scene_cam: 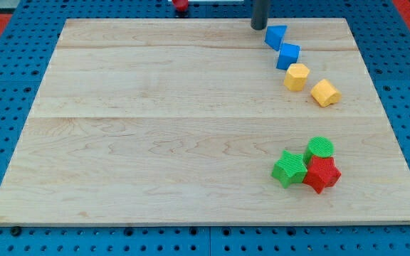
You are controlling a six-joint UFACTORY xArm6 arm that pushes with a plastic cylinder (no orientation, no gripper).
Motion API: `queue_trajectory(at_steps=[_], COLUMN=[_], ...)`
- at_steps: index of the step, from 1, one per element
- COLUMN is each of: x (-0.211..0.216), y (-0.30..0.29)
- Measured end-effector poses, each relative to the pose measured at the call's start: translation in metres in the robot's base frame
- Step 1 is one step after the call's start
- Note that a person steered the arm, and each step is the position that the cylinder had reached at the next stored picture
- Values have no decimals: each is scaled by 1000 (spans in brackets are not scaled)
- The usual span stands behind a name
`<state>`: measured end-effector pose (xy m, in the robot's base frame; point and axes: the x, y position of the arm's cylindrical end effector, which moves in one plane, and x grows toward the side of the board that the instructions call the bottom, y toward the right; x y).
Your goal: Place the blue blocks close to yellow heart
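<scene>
Wooden board: pale, made of joined planks, lying on a blue perforated table; it fills most of the view.

Rod: dark, straight, entering from the view's top right of centre. My tip rests at the board's top edge, just to the left of the topmost blue block and very near it; whether they touch cannot be told. The arm carries no pincer, so there is nothing to be open, closed or gripping.

Blue triangular block: near the board's top right, first in a short diagonal row running down and to the view's right.

Blue cube: just below and right of the triangular one, touching or nearly touching it.

Yellow hexagon: directly below the blue cube, right beside it, edges about meeting.

Yellow heart: last in the row, lower right of the hexagon, with a small gap between them.

Green star: lower right of the board, well apart from the row.

Green cylinder: upper right of the star.

Red star: touching both green pieces.

Red object: small, at the view's top edge, beyond the board, partly cut off.
</scene>
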<state>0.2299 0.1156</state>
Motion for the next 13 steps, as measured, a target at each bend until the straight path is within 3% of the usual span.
queue_trajectory(at_steps=[1, 2, 3, 4, 5, 8, 10, 11, 13], x=[33, 74, 62, 24, 35, 137, 192, 192, 170], y=[39, 40, 39, 65, 102, 23, 20, 10, 94])
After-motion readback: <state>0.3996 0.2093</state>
